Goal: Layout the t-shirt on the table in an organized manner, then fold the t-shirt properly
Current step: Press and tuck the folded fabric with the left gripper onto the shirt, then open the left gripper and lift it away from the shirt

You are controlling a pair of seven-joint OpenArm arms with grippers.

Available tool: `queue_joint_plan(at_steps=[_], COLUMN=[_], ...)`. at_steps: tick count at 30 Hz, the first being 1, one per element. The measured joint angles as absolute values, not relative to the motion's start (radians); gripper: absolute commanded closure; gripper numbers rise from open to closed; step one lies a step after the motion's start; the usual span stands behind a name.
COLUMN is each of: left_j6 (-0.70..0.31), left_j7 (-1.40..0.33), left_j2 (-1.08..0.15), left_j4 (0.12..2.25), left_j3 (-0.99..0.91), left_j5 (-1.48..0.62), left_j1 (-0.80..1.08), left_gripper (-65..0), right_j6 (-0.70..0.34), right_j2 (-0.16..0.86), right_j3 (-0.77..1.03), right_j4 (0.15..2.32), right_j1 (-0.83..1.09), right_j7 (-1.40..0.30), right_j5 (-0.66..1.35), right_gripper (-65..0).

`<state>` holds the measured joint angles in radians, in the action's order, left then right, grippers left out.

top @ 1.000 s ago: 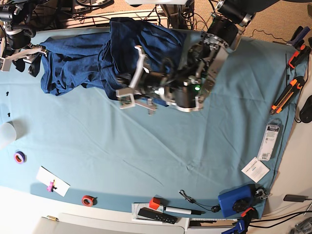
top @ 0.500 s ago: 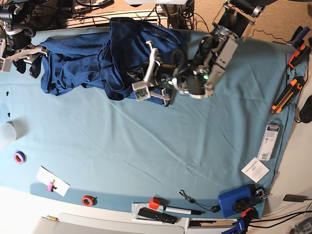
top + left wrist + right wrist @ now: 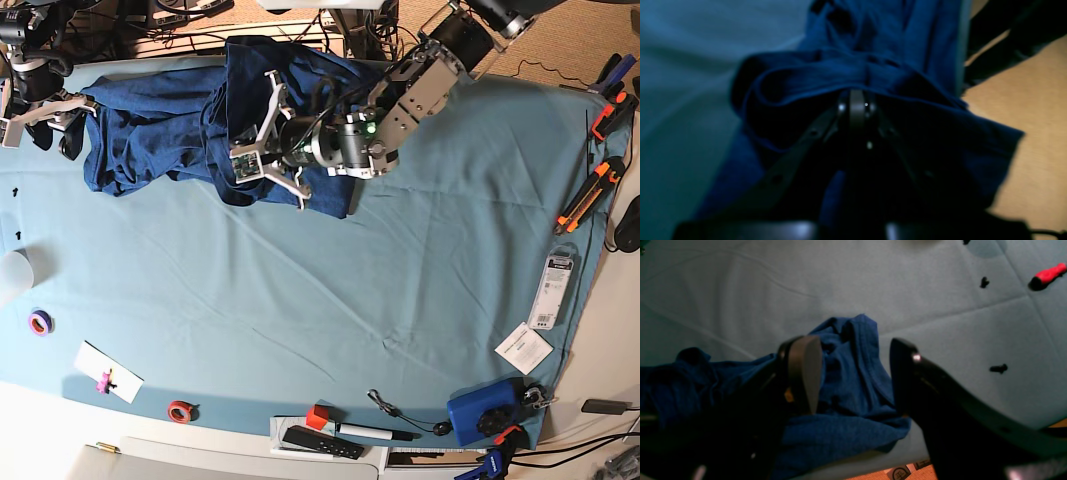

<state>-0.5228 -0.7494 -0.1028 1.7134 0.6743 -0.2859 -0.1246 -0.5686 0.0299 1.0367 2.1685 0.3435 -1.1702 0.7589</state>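
The left hand [image 3: 857, 103] is pinched tight on a fold of the t-shirt [image 3: 160, 125], its arm reaching in from the far edge — the right hand [image 3: 853, 373] hovers with fingers spread wide.

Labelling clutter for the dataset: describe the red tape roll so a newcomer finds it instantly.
Start at the teal table in the base view, along its bottom edge. The red tape roll lies right of the white card. It is the only red ring; the purple tape roll sits farther left.
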Motion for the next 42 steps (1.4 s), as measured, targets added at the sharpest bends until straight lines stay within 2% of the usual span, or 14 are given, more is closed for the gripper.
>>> queue_joint_plan(at_steps=[8, 13, 17, 22, 26, 31, 36, 42], left_j6=[-0.465, -0.484, -0.54, -0.627, -0.689, -0.693, -0.693, -0.691], left_j7=[-0.612, -0.613, -0.697, -0.854, -1.087, -1.159, -1.141, -0.943], left_j2=[-0.017, 0.048, 0.053, 0.061, 0.041, -0.073, -0.091, -0.087], left_j4=[1.591, 1.425, 1.472, 1.607, 1.6, 1.602, 1.6, 1.57], left_j3=[0.68, 0.679, 0.647, 0.448, 0.34, 0.339, 0.339, 0.41], left_j5=[-0.216, -0.222, -0.433, -0.659, -0.685, -0.757, -0.761, -0.632], left_j1=[-0.186, -0.224, -0.258, -0.297, -0.271, -0.219, -0.132, -0.106], left_gripper=[0.0, 0.0, 0.0, 0.0, 0.0, 0.0, 0.0, 0.0], right_j6=[-0.569, -0.569, -0.569, -0.569, -0.569, -0.569, -0.569, -0.569], right_j2=[0.03, 0.03, 0.03, 0.03, 0.03, 0.03, 0.03, 0.03], right_j3=[1.037, 1.037, 1.037, 1.037, 1.037, 1.037, 1.037, 1.037], right_j4=[2.168, 2.168, 2.168, 2.168, 2.168, 2.168, 2.168, 2.168], right_j1=[0.344, 0.344, 0.344, 0.344, 0.343, 0.344, 0.343, 0.344], right_j7=[-1.171, -1.17, -1.17, -1.17, -1.17, -1.17, -1.169, -1.169], right_j5=[0.759, 0.759, 0.76, 0.759, 0.759, 0.76, 0.76, 0.76], right_gripper=[-32.4, -32.4, -32.4, -32.4, -32.4, -32.4, -32.4, -32.4])
